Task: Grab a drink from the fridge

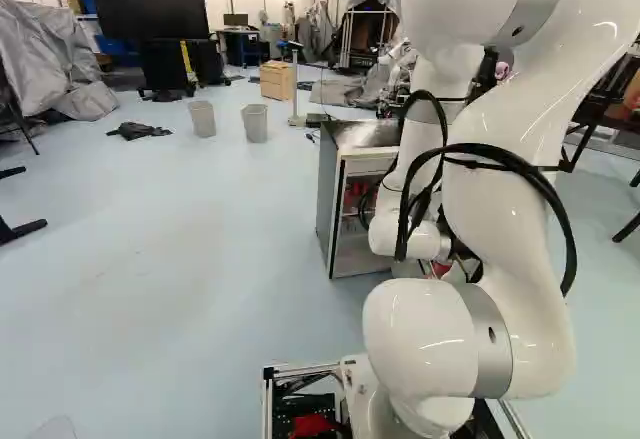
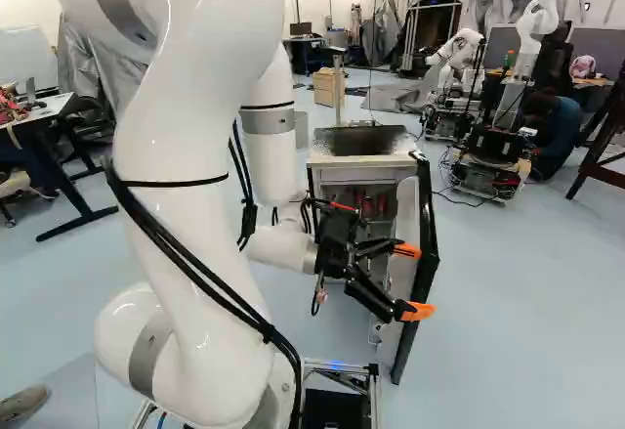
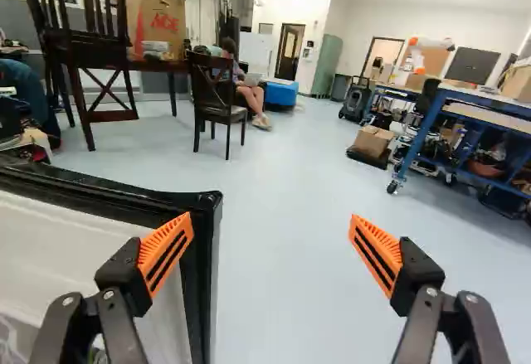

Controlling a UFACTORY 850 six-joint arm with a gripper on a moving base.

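Observation:
My gripper (image 2: 412, 280) stands open in front of the fridge (image 2: 322, 173), pointing sideways across its open door (image 2: 428, 263). In the wrist view nothing is between the fingers of the gripper (image 3: 270, 242); one orange pad (image 3: 164, 252) overlaps the door's black edge (image 3: 203, 256), and whether they touch I cannot tell. Past the other finger lies bare floor. Red items, perhaps drinks, show inside the fridge (image 1: 328, 194) in both base views, partly hidden by the arm. The white inner side of the door (image 3: 75, 252) lies beside the gripper.
Chairs (image 3: 217, 103) and a blue workbench (image 3: 465, 103) stand farther off in the wrist view. Another robot (image 2: 488, 146) is beyond the fridge at the right of the right base view. Two bins (image 1: 255, 123) and a wooden cabinet (image 1: 276, 80) stand beyond the fridge in the left base view.

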